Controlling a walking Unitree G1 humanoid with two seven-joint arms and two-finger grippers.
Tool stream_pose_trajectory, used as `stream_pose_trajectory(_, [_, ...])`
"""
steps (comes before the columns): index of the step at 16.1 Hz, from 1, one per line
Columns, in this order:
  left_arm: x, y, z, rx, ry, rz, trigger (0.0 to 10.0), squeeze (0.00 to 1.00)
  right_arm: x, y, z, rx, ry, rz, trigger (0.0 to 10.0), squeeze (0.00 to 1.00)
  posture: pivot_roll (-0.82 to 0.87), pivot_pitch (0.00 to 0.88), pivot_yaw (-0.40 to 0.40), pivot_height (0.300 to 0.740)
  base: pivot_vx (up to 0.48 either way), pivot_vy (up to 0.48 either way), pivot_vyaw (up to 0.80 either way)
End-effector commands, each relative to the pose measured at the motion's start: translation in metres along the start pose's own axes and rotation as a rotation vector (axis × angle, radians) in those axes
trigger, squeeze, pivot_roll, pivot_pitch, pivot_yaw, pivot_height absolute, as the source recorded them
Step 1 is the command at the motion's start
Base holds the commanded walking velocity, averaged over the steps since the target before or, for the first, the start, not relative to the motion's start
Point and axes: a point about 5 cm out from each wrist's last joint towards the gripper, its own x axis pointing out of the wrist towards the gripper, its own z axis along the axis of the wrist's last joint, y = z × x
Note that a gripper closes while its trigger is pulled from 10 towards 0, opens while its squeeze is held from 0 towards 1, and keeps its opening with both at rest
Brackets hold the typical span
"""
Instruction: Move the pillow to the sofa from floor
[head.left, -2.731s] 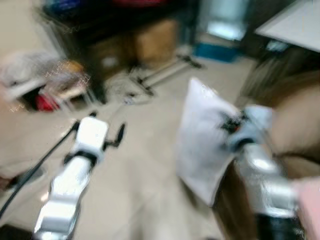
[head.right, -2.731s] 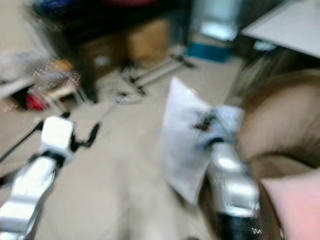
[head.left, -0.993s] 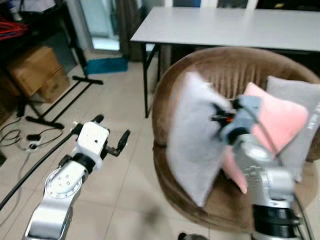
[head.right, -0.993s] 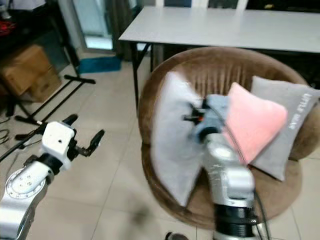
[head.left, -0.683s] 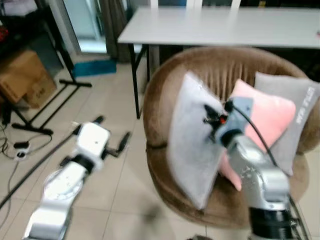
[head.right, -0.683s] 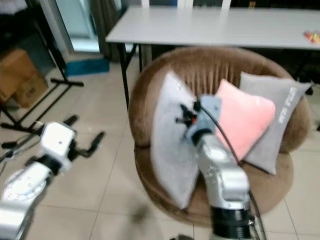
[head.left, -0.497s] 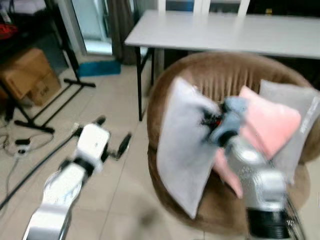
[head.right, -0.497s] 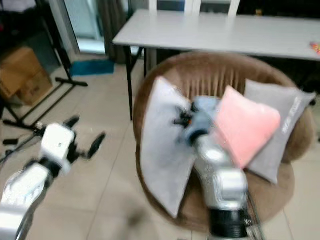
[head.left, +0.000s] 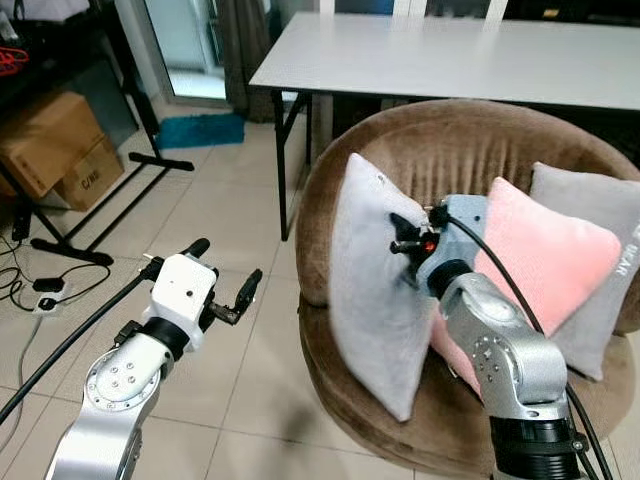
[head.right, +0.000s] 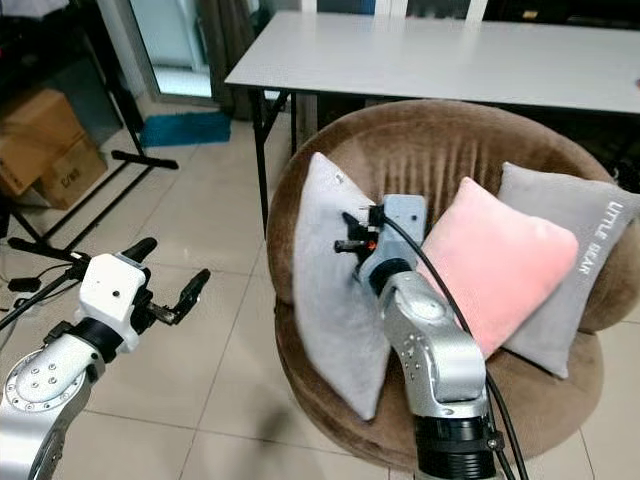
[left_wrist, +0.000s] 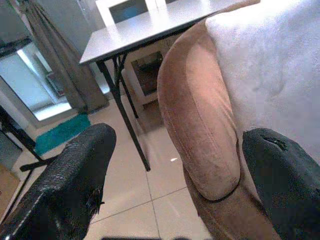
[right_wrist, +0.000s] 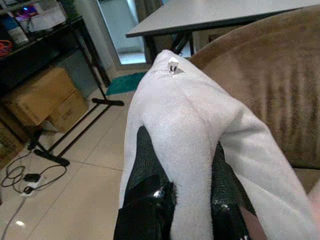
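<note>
— What do we have nearest us?
— Our left gripper (head.left: 222, 282), fingers spread and holding nothing, over the tiled floor (head.left: 230, 210) beside the sofa (head.left: 440, 150).
— And the pillow (head.left: 372, 290)?
— We see it upright over the sofa's seat at its left edge, our right gripper (right_wrist: 182, 172) pinching a fold of it.
— Behind that?
— A pink cushion (head.left: 545, 255), a grey cushion (head.left: 600, 225), then the white table (head.left: 450, 55).

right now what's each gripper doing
Left gripper: open, holding nothing, over the floor.
Right gripper: shut on the white pillow, at the brown sofa.
</note>
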Motion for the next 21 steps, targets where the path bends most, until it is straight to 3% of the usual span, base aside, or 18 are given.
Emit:
stream_pose_trajectory(1, [-0.0009,0.0013,0.0016,0.004,0.002,-0.003,10.0,0.24,-0.0022,0.0013,0.0143,0.0,-0.072,0.004,10.0,0.0,-0.01,0.0,0.033,0.74,0.322,0.0,0.0])
stream_pose_trajectory(11, [0.0,0.0007,0.0024,0.01,0.001,-0.018,10.0,0.23,-0.0006,0.0039,0.0119,-0.002,-0.065,0.007,10.0,0.0,0.0,0.0,0.036,0.74,0.322,0.0,0.0])
stream_pose_trajectory(17, [0.0001,-0.0006,0.0013,0.012,0.009,-0.032,10.0,0.22,0.0006,0.0042,0.0098,0.004,-0.047,0.007,10.0,0.0,0.0,0.0,0.037,0.74,0.312,0.0,-0.77])
stream_pose_trajectory(21, [-0.0014,-0.0051,-0.0006,0.019,0.02,-0.077,10.0,0.2,0.0018,0.0102,0.0066,0.008,-0.038,0.051,10.0,0.0,0.0,0.0,0.039,0.74,0.0,0.0,0.0])
